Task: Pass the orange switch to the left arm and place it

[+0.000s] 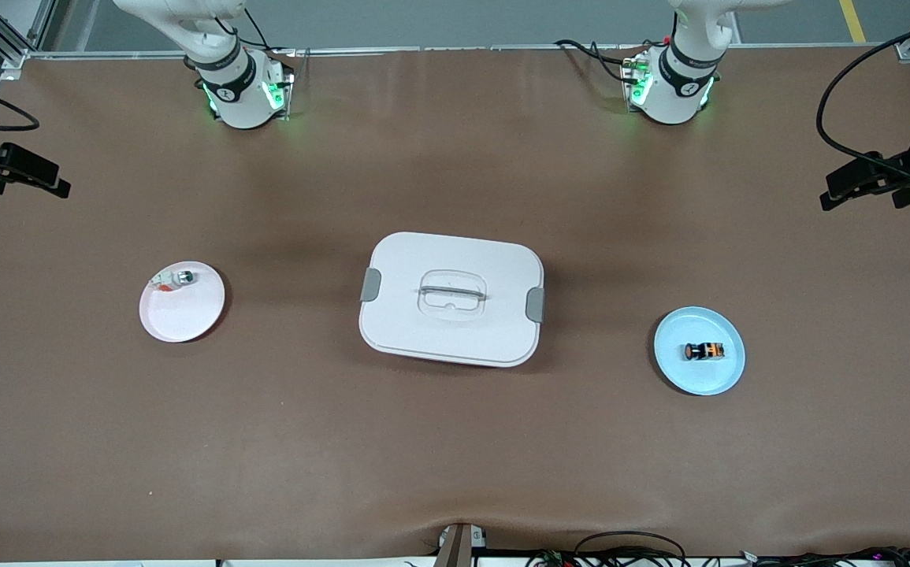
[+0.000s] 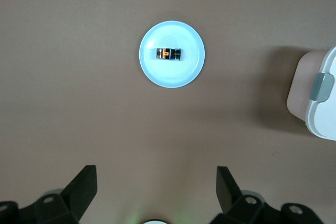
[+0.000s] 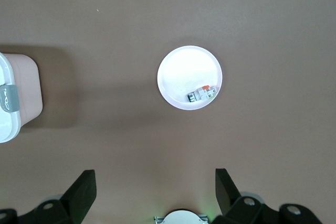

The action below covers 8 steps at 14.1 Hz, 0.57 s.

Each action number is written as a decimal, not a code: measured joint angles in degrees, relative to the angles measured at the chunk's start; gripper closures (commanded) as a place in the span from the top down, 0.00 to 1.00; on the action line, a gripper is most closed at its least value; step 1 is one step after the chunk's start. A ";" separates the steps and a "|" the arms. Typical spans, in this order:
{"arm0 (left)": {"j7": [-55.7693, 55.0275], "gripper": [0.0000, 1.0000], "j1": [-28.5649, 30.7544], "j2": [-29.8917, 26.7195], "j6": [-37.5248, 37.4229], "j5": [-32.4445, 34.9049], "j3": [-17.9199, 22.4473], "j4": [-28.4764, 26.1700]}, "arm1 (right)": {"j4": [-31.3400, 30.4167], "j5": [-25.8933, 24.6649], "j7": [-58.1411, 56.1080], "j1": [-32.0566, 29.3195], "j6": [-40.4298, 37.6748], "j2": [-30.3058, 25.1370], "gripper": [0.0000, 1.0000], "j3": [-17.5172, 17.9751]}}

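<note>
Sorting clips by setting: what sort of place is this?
Likely a robotics lab bench: two arm bases bolted along a brown-covered table, black grippers at the sides, loose cabling, and staged props: a box between two plates.

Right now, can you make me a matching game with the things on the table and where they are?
Things:
1. black-and-orange battery
2. box
3. orange switch
4. left gripper

Places or states:
A. in the middle of the table
B. open, high over the table
C. on the blue plate
D. on the pink plate

Pairs: 1-C, 2-A, 3-D, 4-B
</note>
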 measured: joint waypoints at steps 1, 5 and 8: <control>-1.30 1.00 -0.73 -1.06 0.06 0.30 0.00 -1.13 | -0.13 0.00 0.00 0.33 0.00 -0.12 1.00 0.02; -3.18 1.00 -2.56 -6.86 3.78 1.51 -0.49 -7.98 | -0.36 0.00 0.02 1.50 0.00 -0.76 1.00 0.04; -3.18 1.00 -2.60 -9.54 4.88 1.68 -0.50 -11.11 | -0.95 -0.02 0.02 1.50 0.00 -1.37 1.00 -0.06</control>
